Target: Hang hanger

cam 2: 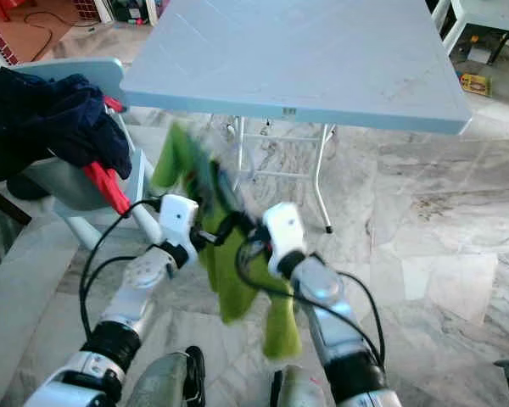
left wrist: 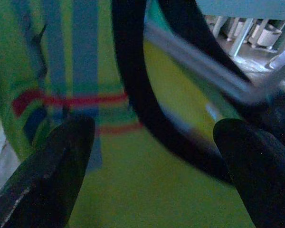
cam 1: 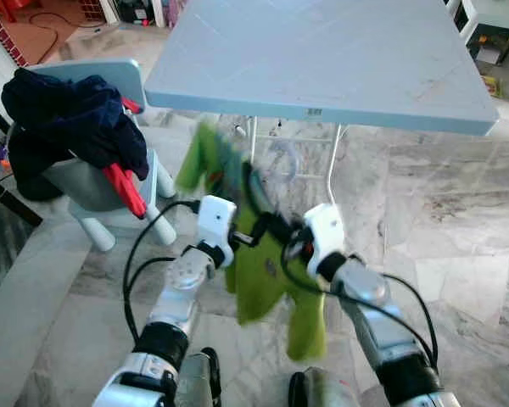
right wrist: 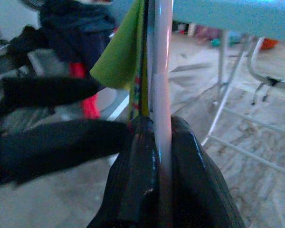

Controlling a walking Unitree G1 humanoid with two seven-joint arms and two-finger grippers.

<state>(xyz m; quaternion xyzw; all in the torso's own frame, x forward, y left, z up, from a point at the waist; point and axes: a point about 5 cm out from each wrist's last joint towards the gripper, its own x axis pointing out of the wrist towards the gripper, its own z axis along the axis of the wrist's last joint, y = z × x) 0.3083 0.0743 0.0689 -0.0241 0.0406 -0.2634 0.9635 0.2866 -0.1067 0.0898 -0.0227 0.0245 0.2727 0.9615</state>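
Marble floor [cam 1: 458,220], blue table [cam 1: 322,59]; right fingers [right wrist: 194,180] clamped on hanger [right wrist: 161,71], left fingers [left wrist: 61,166] apart.

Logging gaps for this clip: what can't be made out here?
- Hanger: its hook is motion-blurred in the eye views; the green shirt covers its bar.
- Left gripper: fingers apart around the shirt; contact is blurred in the left wrist view.
- Red item on the chair: dark clothes hide most.

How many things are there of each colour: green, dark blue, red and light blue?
Green: 1, the green cloth shirt on a hanger.
Dark blue: 1, the dark blue clothes heap.
Red: 1, the red cloth on the chair.
Light blue: 2, the light blue square table and light blue plastic chair.
Total: 5.
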